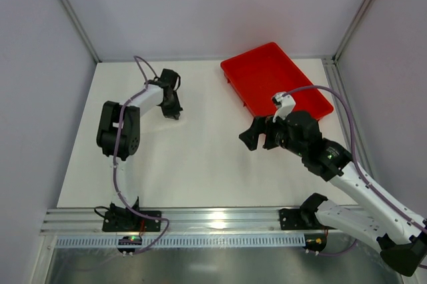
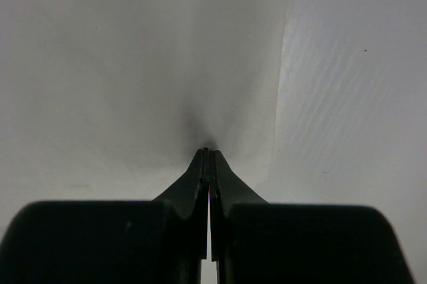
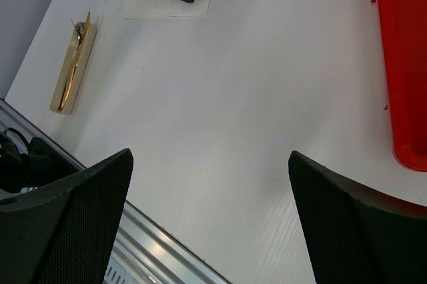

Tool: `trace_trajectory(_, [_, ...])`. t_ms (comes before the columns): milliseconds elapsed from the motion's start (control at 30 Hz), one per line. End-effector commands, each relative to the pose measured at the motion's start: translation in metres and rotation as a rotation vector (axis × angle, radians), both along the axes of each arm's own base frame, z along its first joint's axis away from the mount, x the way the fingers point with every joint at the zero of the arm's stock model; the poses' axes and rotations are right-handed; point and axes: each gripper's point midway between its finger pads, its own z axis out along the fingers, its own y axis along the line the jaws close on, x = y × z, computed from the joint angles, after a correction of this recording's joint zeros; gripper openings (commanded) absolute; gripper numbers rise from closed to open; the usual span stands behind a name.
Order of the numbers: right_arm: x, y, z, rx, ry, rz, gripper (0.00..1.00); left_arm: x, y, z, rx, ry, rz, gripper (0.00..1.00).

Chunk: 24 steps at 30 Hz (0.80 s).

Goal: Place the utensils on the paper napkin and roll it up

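Left wrist view: left gripper (image 2: 208, 155) pinched closed against paper napkin (image 2: 133, 64) — right gripper (image 3: 210, 157) wide open, empty.

— Left gripper (image 2: 207, 153): matte black fingers (image 2: 190, 187), tapered to thin tips?
— Yes. Right gripper (image 3: 210, 157): dimpled black pads (image 3: 73, 224). Behind those, black wrist blocks (image 1: 297, 131), small white camera mount (image 1: 284, 103), white arm links (image 1: 367, 194), lilac cables (image 1: 319, 87), black bases (image 1: 127, 219).

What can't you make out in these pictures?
- Utensils: right wrist view, too small and bunched to count; unseen from the top.
- Paper napkin: top view, lost against the white table.
- Left gripper: left wrist view, shut fingertips hide whether paper is pinched.
- Red tray: right wrist view, cut by the edge.
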Motion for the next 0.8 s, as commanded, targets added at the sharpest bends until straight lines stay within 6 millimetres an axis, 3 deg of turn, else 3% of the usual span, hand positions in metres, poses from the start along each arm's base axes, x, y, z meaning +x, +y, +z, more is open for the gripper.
trace_trajectory(0, [0.003, 0.001, 0.011, 0.038, -0.036, -0.014, 0.98, -0.014, -0.012, -0.006, 0.001, 0.01, -0.044, 0.0])
trace_trajectory(133, [0.001, -0.002, 0.012, 0.037, -0.034, -0.019, 0.98, -0.03, -0.026, -0.003, -0.004, 0.007, -0.075, 0.0])
trace_trajectory(333, [0.002, -0.01, 0.005, 0.028, -0.021, -0.068, 0.98, -0.075, -0.056, 0.002, -0.025, -0.004, -0.131, 0.0])
trace_trajectory(433, [0.001, -0.011, -0.001, 0.026, 0.004, -0.077, 0.98, -0.113, -0.073, -0.005, -0.035, 0.008, -0.18, 0.0])
trace_trajectory(533, [0.0, -0.011, -0.005, 0.036, 0.023, -0.089, 0.98, -0.137, -0.093, -0.001, -0.07, -0.012, -0.206, 0.0])
trace_trajectory(600, [-0.001, -0.011, -0.01, 0.035, 0.034, -0.09, 0.97, -0.159, -0.094, -0.01, -0.066, 0.006, -0.218, 0.0])
trace_trajectory(767, [0.001, -0.004, -0.022, 0.032, 0.069, -0.074, 0.93, -0.197, -0.115, 0.009, -0.146, -0.048, -0.252, 0.01])
